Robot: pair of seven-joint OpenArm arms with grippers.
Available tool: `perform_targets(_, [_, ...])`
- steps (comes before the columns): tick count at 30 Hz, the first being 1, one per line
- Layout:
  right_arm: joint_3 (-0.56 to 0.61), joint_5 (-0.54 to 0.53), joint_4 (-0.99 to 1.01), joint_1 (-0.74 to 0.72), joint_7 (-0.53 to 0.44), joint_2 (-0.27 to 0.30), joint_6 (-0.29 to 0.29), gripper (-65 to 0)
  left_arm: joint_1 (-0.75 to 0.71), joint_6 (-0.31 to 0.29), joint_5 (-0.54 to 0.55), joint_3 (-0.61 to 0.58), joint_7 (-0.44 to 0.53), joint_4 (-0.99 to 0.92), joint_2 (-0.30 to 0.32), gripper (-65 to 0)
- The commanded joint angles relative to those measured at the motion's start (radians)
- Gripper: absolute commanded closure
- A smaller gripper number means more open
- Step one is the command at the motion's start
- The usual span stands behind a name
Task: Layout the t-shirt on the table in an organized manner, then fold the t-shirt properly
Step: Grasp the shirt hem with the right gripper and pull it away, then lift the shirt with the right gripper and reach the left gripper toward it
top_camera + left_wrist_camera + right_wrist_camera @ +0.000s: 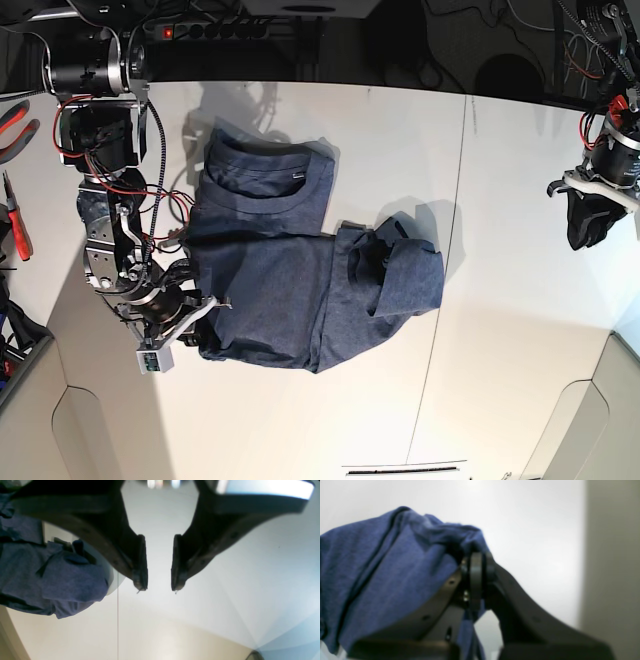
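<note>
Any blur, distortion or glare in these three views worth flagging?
Left wrist: no fisheye bend in the table, bright glare at the top edge, open left gripper dark. Right wrist: soft focus throughout, right gripper shut on the t-shirt. Base: sharp, soft shadows beside the shirt.

- Right arm (110, 215): black cylindrical motor housings, silver metal brackets, looping red and black cables.
- Matte black curved plastic fingers (140, 562) dotted with small recessed screws.
- White rectangular wrist camera module (155, 358).
</note>
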State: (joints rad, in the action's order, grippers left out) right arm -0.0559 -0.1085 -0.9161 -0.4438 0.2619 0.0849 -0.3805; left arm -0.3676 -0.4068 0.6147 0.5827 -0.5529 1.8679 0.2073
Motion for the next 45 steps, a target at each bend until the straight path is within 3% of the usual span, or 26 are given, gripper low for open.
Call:
perform_targets(1, [-0.002, -0.012, -0.015, -0.029, -0.027, -0.002, -0.001, 0.0, 0.005, -0.009, 0.013, 0.005, 0.026, 0.014, 0.011, -19.8])
perform_targets(8, [-0.002, -0.011, -0.021, -0.071, -0.158, -0.015, 0.006, 0.0, 0.005, -0.009, 0.012, 0.005, 0.032, 0.014, 0.011, -19.8])
perform_targets(14, [-0.002, -0.016, -0.033, -0.292, -0.107, -0.016, 0.007, 0.0, 0.005, -0.009, 0.009, 0.005, 0.032, 0.014, 0.011, -19.8])
perform_targets(20, [-0.002, -0.236, -0.28, -0.447, 0.196, -0.05, -0.151, 0.0, 0.005, -0.009, -0.005, 0.005, 0.033, 0.014, 0.011, -19.8])
perform_targets(25, [-0.002, -0.472, -0.628, -0.452, 0.689, -0.08, -0.161, 0.0, 0.005, -0.009, -0.005, 0.005, 0.033, 0.014, 0.009, -19.8])
perform_targets(27, [-0.002, -0.501, -0.73, -0.419, 0.776, -0.079, -0.161, 0.0, 0.005, -0.009, -0.005, 0.005, 0.034, 0.014, 0.009, -19.8])
perform_targets(37, [-0.002, -0.481, -0.813, -0.109, 0.725, -0.066, -0.158, 0.0, 0.005, -0.009, -0.004, 0.005, 0.034, 0.014, 0.009, -19.8])
perform_targets(41, [-0.002, -0.42, -0.813, -0.074, 0.691, -0.066, -0.155, 0.0, 0.019, -0.009, 0.012, 0.005, 0.033, 0.014, 0.009, -19.8])
perform_targets(45, [-0.002, -0.442, -0.813, -0.077, 0.666, -0.066, -0.154, 0.0, 0.02, -0.009, 0.013, 0.005, 0.032, 0.014, 0.009, -19.8])
